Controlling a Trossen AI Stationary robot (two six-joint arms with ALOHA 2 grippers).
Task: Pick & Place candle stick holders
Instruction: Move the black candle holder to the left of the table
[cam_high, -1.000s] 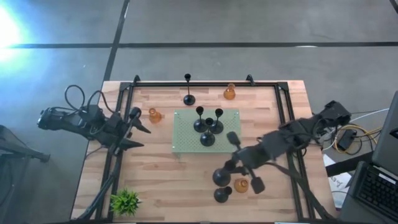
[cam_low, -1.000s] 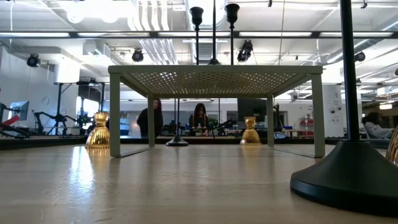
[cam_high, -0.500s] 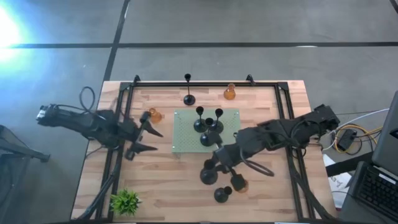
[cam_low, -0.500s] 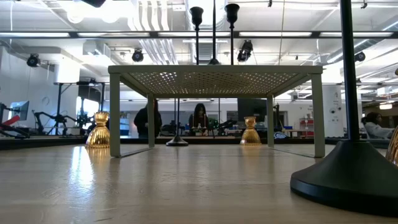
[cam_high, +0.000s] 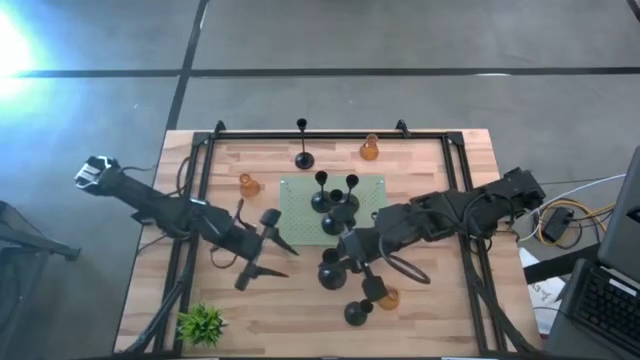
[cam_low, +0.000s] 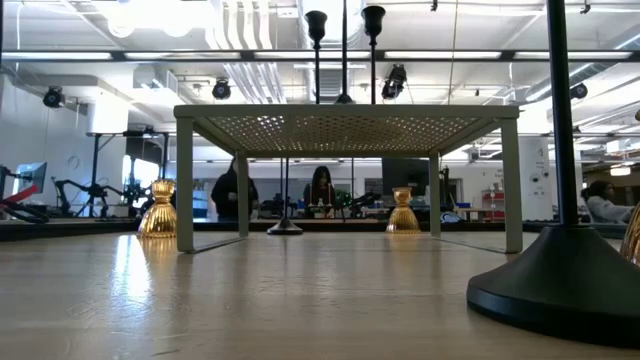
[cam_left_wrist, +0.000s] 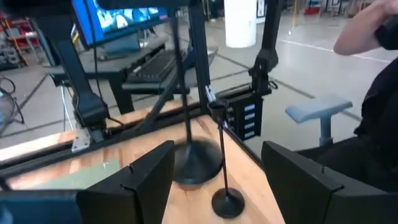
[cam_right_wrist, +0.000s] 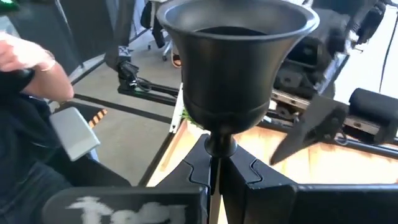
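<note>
The landmark here is the pale green mat (cam_high: 331, 209), a perforated stand on four legs in the middle of the wooden table (cam_high: 420, 310). Three black candle holders (cam_high: 333, 205) stand close together on top of it.

The right gripper (cam_high: 340, 262) hangs just off the mat's near edge, toward the front of the table. Its fingers (cam_right_wrist: 261, 177) are pressed fully together around the thin stem of a black holder (cam_right_wrist: 233, 56), just under the cup; in the right wrist view the cup sits right above the fingers, and from above the holder's round base (cam_high: 331, 273) shows beside the gripper.

The left gripper (cam_high: 262, 247) is just off the mat's left near corner, over bare wood. Its fingers (cam_left_wrist: 146, 180) are spread wide and hold nothing. In its wrist view a slim black holder (cam_left_wrist: 224, 155) and a wider black base (cam_left_wrist: 194, 163) stand ahead, near the table's edge.

Another black holder (cam_high: 358, 313) stands farther toward the front than the right gripper, with an amber glass holder (cam_high: 387, 297) just beside it. Behind the mat stand a tall black holder (cam_high: 302, 158) and an amber one (cam_high: 369, 150). A third amber holder (cam_high: 248, 185) sits left of the mat. A small green plant (cam_high: 201, 324) is at the table's front left corner.

In the low view, people (cam_low: 322, 190) are visible in the room beyond the mat's legs.
</note>
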